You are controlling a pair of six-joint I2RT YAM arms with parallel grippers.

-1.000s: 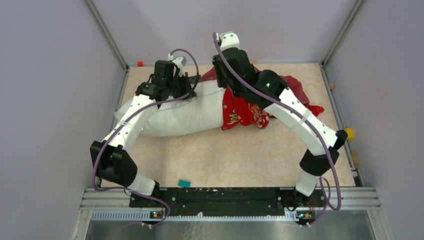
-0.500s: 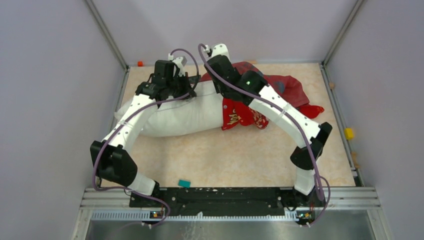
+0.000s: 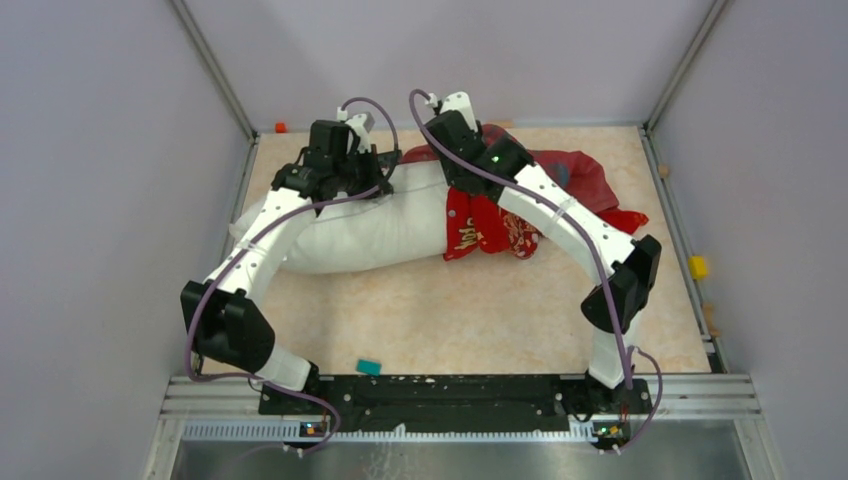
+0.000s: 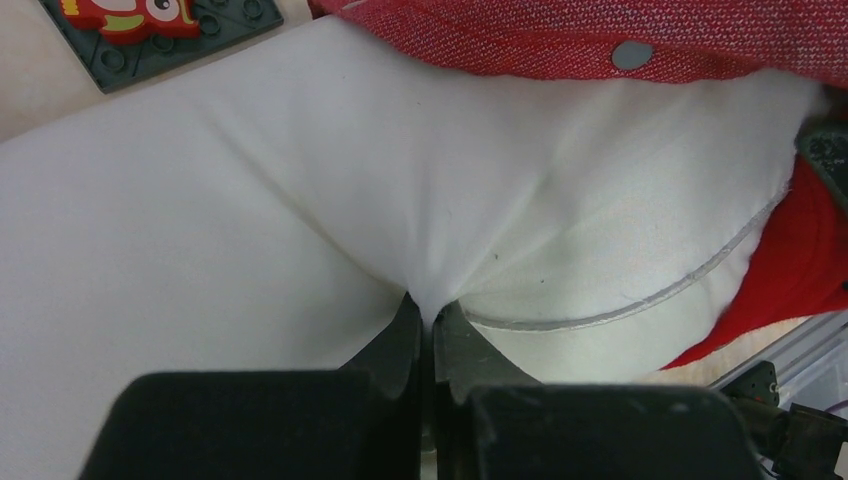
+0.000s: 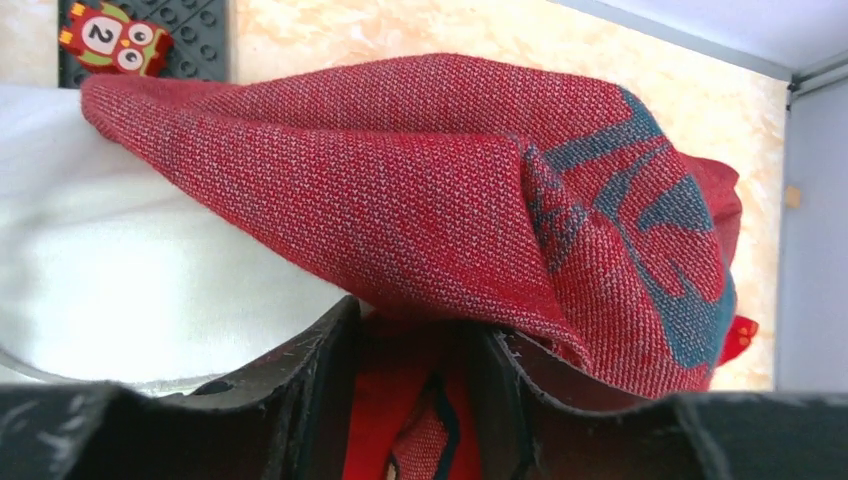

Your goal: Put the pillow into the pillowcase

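The white pillow [image 3: 370, 225] lies across the table's left half, and its right end sits inside the mouth of the red pillowcase [image 3: 560, 175]. My left gripper [image 3: 350, 178] presses down on the pillow's top far edge. In the left wrist view it [image 4: 428, 315] is shut on a pinched fold of the white pillow [image 4: 250, 200], with the red hem [image 4: 560, 40] beyond. My right gripper [image 3: 447, 168] is at the case's mouth. Its jaws [image 5: 415, 335] stand apart, with the red pillowcase [image 5: 420, 190] draped over the tips and loose in the gap. The pillow [image 5: 130, 270] is to its left.
A dark grey baseplate with an owl block [image 5: 115, 45] lies on the table behind the pillow. A small teal block [image 3: 369, 367] sits near the front rail, a yellow block [image 3: 697, 267] by the right wall and an orange piece [image 3: 280, 127] in the far left corner. Grey walls enclose the table.
The right arm's gripper has come down over the case's mouth. Its jaws have spread wider. The left arm and the pillow have not moved.
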